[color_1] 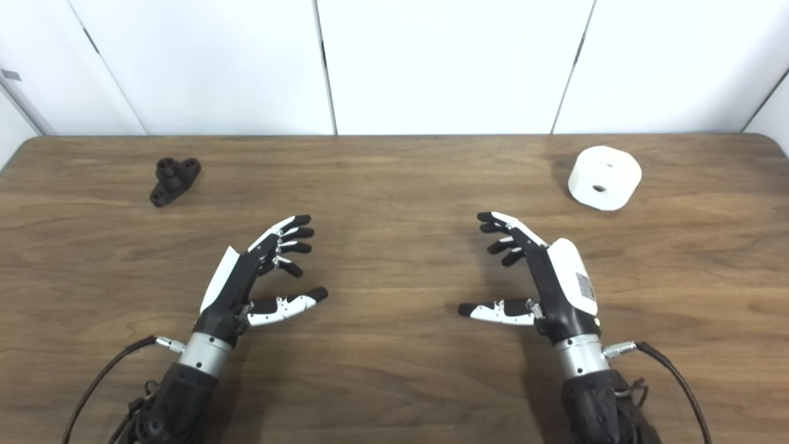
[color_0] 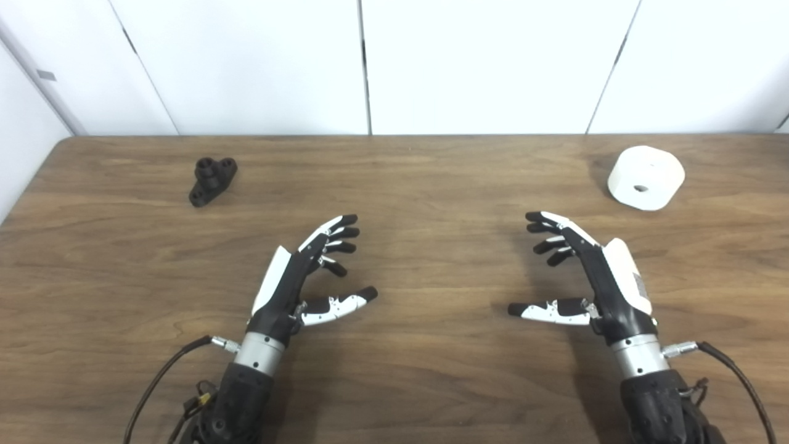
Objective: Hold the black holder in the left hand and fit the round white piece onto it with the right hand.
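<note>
Plainly, both sets of fingers (color_0: 336, 237) are spread and hold nothing: left hand (color_0: 302, 277) and right hand (color_0: 592, 271) hover mid-bench (color_0: 419, 185). Well apart lie the black holder (color_0: 212, 180) (far left) and the round white piece (color_0: 646, 177) (far right). Its smooth curve could slip from a loose grasp.

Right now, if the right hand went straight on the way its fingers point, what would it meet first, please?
Probably nothing: the right hand points up-left over bare table, well left of the round white piece, so only the far edge lies ahead.
</note>
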Controlling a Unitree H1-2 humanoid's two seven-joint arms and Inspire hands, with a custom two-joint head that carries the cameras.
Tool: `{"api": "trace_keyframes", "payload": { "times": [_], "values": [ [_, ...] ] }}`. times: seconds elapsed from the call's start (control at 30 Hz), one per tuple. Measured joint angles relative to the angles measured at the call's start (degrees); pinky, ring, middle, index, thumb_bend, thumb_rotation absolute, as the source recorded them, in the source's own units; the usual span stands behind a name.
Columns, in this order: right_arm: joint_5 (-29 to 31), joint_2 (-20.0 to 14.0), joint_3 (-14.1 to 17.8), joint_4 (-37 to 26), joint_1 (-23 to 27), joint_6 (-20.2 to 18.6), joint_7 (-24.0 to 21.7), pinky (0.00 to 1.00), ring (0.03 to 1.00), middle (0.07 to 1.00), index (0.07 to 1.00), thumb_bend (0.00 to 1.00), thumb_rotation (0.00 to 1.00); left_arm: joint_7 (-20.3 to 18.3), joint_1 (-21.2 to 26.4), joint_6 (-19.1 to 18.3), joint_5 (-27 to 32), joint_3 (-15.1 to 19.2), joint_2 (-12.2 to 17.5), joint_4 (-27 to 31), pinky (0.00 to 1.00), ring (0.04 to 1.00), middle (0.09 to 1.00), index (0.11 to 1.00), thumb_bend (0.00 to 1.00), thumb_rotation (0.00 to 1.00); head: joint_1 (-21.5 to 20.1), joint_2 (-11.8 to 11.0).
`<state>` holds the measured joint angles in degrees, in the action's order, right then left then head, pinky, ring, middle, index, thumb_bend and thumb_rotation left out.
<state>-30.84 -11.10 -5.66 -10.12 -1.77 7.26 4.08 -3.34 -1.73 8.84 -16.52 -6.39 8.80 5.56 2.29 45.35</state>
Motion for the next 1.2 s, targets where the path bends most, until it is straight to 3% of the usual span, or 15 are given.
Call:
{"api": "trace_keyframes", "payload": {
  "times": [0.17, 0.23, 0.4, 0.47, 0.5, 0.67, 0.97, 1.2],
  "values": [
    [0.00, 0.00, 0.00, 0.00, 0.00, -0.01, 0.00, 0.52, 0.635, 0.756, 0.799, 0.77, 0.01, 0.00, 0.00, -0.02, -0.04, 0.00, 0.00, 0.00, 0.58, 0.760, 0.814, 0.845, 0.65, 0.04, -0.09, 0.00],
    [0.09, 0.00, 0.01, 0.00, 0.00, -0.01, -0.01, 0.52, 0.636, 0.757, 0.799, 0.77, 0.01, 0.00, 0.00, -0.01, -0.05, -0.01, 0.00, 0.00, 0.58, 0.759, 0.810, 0.838, 0.65, 0.04, 1.66, -0.44],
    [0.45, -0.40, 0.21, 0.05, 0.00, 0.03, -0.05, 0.51, 0.632, 0.761, 0.803, 0.76, 0.00, 0.21, 0.00, 0.13, -0.70, -0.83, -0.27, -0.10, 0.59, 0.761, 0.811, 0.824, 0.64, 0.02, 13.34, -3.07],
    [1.35, -1.46, 0.45, 0.69, 0.00, 1.19, -0.04, 0.50, 0.629, 0.760, 0.802, 0.77, 0.00, 0.61, 0.07, 0.90, -1.37, -1.38, -0.79, -0.86, 0.59, 0.759, 0.812, 0.819, 0.65, 0.07, 14.68, -3.52],
    [1.93, -2.06, 0.71, 1.27, 0.00, 1.99, -0.03, 0.51, 0.632, 0.761, 0.806, 0.77, 0.00, 1.00, 0.20, 1.07, -1.74, -1.61, -1.10, -1.25, 0.60, 0.759, 0.811, 0.816, 0.64, 0.08, 17.29, -4.56],
    [3.25, -3.85, 2.12, 2.94, -0.42, 2.47, 0.00, 0.53, 0.645, 0.763, 0.812, 0.78, 0.00, 2.91, 1.63, 2.11, -4.66, -2.66, -1.51, -3.17, 0.61, 0.758, 0.799, 0.799, 0.64, 0.13, 22.23, -8.17],
    [4.26, -3.66, 2.10, 2.93, -0.65, 2.47, -0.01, 0.52, 0.644, 0.751, 0.799, 0.81, 0.00, 5.85, 3.05, 3.18, -8.36, -3.65, -2.09, -4.69, 0.65, 0.778, 0.805, 0.723, 0.66, 0.12, 21.63, -9.58],
    [4.03, -3.60, 1.91, 2.72, -0.64, 2.39, -0.02, 0.51, 0.629, 0.739, 0.787, 0.81, 0.00, 7.33, 3.16, 4.24, -8.19, -3.29, -2.26, -4.85, 0.52, 0.666, 0.730, 0.674, 0.67, 0.08, 21.62, -10.11]
  ]
}}
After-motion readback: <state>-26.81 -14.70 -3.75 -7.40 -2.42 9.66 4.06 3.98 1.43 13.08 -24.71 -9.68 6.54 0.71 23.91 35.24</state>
